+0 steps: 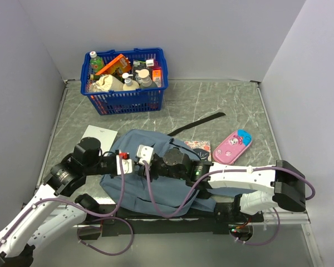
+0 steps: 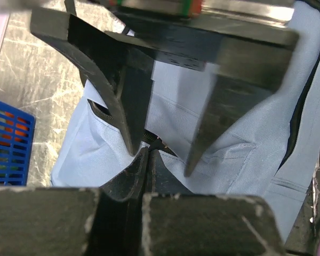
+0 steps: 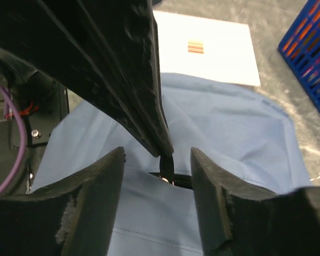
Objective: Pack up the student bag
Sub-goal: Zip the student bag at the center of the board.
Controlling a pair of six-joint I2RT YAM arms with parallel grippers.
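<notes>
Student bag (image 1: 136, 194) lies flat on the worktop (image 1: 222, 105), on the arms' side of the blue basket (image 1: 125, 103) and well apart from it. A bare band of marbled worktop runs between the basket's near wall and the bag's far edge. The bag's near edge reaches the black rail by the arm bases.

Both claws meet over the bag's middle, at its dark zipper (image 2: 100, 110). The left claw (image 2: 146, 158) is clenched, its tips pinched on the small black zipper pull (image 3: 167, 166). The right claw (image 3: 157, 156) is released. Its two fingers stand apart on either side of the pull and of the left claw's tips, with a narrow gap on each side.

A white sheet (image 1: 100, 138) lies nearer the arms than the basket, below its left end, and meets the bag's far left edge. A pink pencil case (image 1: 232, 147) lies right of the basket and nearer the arms, clear of the bag. A small patterned booklet (image 1: 199, 147) lies between them, against the bag's edge. A black strap (image 1: 203, 121) runs out from the bag across the worktop right of the basket.

The basket, full of bottles and packets, stands close to the far wall. The widest open room lies to its right, up to the far and right walls.
</notes>
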